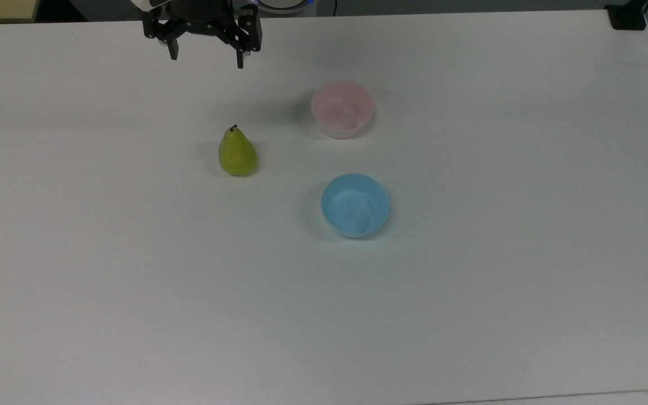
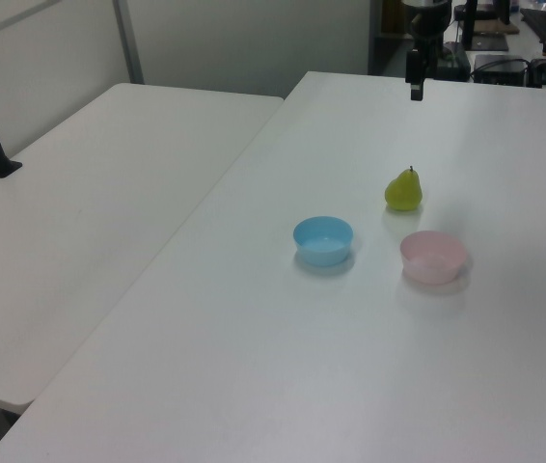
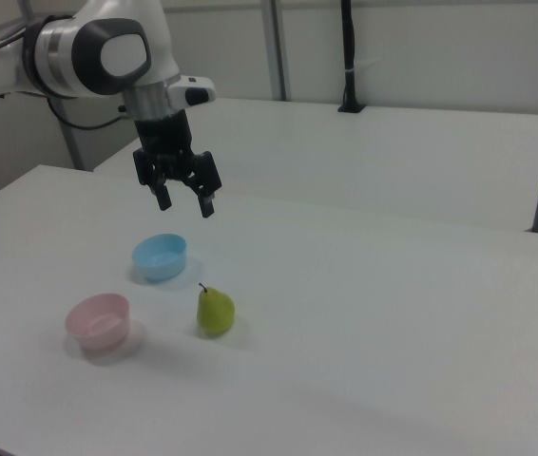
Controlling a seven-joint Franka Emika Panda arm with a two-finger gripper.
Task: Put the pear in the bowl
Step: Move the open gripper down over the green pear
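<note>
white table (image 1: pixel 470 309), pear (image 1: pixel 237 152) below open claw (image 1: pixel 207 60)

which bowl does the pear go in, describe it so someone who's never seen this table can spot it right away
On the white table two small round bowls sit near a yellow-green pear, which stands upright and apart from both. In the top view, the target bowl is the upper one, up and to the pear's right. It is pale pink, while its neighbour, the other bowl, is light blue.
</note>
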